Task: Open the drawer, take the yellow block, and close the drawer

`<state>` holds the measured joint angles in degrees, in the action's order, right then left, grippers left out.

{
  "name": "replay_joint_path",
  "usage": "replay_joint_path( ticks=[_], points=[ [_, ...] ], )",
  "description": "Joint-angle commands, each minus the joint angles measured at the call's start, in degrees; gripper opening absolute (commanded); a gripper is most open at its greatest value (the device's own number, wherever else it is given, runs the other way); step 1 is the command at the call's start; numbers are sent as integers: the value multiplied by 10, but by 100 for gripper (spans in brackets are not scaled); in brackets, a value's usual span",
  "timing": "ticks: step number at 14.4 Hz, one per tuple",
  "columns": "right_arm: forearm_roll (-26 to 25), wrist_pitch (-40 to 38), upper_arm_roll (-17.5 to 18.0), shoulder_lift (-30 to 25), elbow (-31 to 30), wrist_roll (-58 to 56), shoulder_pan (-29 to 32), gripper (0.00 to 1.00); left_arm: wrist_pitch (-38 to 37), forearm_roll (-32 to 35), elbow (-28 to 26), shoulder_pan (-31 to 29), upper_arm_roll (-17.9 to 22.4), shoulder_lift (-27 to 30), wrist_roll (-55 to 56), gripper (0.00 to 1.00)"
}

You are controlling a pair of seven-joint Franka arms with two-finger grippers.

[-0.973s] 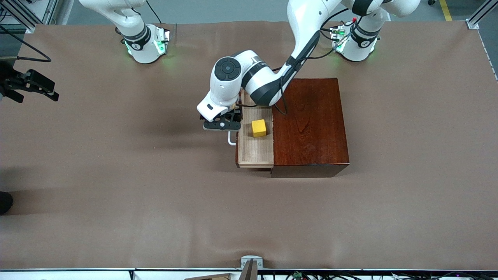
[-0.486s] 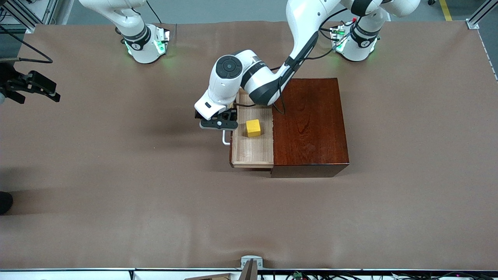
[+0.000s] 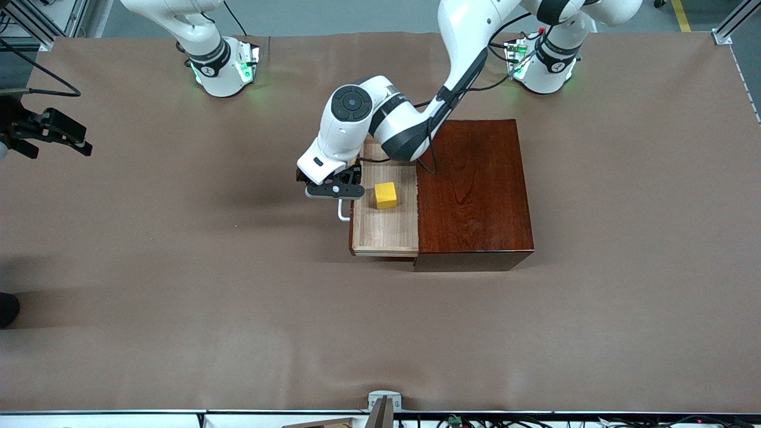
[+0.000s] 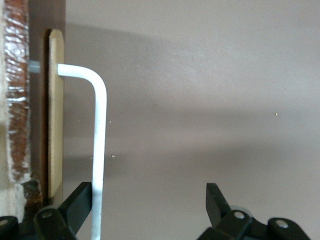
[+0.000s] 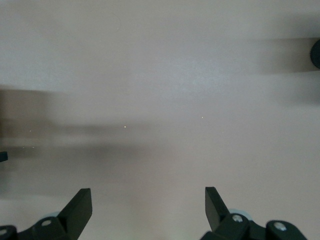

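Note:
The drawer (image 3: 383, 229), a light-wood tray, stands pulled out of the dark reddish-brown box (image 3: 472, 190) toward the right arm's end of the table. The yellow block (image 3: 385, 195) lies in it, about midway between the drawer's front board and the box. My left gripper (image 3: 333, 191) is open at the white bar handle (image 3: 343, 211). In the left wrist view the handle (image 4: 100, 140) runs just inside one finger (image 4: 80, 197) of the left gripper (image 4: 148, 192). My right gripper (image 5: 148, 197) waits open over bare table at the right arm's end (image 3: 59, 134).
The brown table cover (image 3: 238, 297) stretches wide around the box. A dark object (image 3: 7, 309) shows at the table's edge on the right arm's end. A metal bracket (image 3: 383, 403) sits at the edge nearest the front camera.
The drawer has slid farther out of the box, and the left gripper at its handle moved with it. The yellow block rode along in the drawer. The right arm barely moved.

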<state>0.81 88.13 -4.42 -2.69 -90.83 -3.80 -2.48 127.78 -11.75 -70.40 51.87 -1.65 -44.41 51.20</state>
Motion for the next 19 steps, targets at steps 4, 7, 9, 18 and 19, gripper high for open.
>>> replay_joint_path(
  ticks=[4, 7, 9, 18, 19],
  points=[
    [0, 0, 2, 3, 7, 8, -2, 100, -97, -14, 2, 2, 38, 89, 42, 100],
    [9, 18, 4, 14, 7, 9, -18, 100, -195, -14, 0, 2, 81, 152, 46, 100],
    [37, 24, 4, 31, 8, 8, -29, 100, -261, -9, -3, -4, 112, 191, 36, 100],
    [82, 63, 4, 161, 65, -6, -129, 100, -438, 43, -132, -201, 124, 385, -291, 100],
    [83, 73, 4, 165, 65, -23, -137, 100, -438, 46, -142, -225, 124, 396, -318, 100]
  ],
)
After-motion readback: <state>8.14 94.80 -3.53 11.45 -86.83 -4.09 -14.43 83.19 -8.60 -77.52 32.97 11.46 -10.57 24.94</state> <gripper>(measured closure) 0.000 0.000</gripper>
